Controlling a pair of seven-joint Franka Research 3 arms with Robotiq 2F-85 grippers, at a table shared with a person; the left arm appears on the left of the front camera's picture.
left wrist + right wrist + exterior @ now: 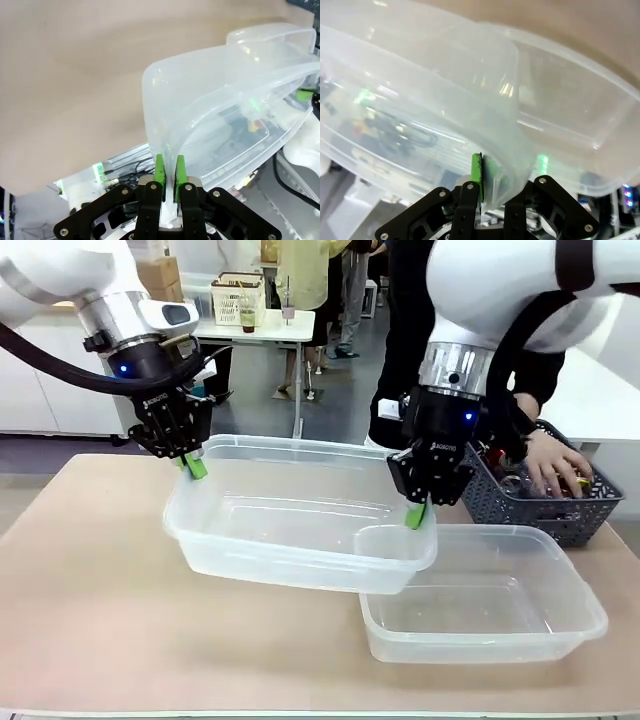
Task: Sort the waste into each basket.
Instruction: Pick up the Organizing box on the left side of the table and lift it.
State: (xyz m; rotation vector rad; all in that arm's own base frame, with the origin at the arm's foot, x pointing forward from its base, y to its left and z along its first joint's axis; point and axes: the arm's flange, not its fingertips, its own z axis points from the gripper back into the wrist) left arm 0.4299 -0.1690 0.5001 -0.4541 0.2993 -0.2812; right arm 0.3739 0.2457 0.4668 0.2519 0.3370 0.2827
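The desk (pixel 90 590) is the biggest thing I work over. Above it is the first tub (pixel 290 446), gripped at opposite ends. I judge it needs both arms because the thin wall would sag if carried from one side. Its right end overlaps the left corner of the second tub (pixel 592 626), which sits flat on the desk. The left end is held clear of the desk.

Behind, at the right, stands the dark basket (pixel 545 512), within a person's reach. My left pincer (pixel 195 466) is nearly closed, pads pinching the first tub's rim and wall. My right pincer (pixel 418 516) is clamped the same way on the far rim.

The person's hand (pixel 552 466) rests in the dark basket among the waste (pixel 503 472) — none of it is in a tub.
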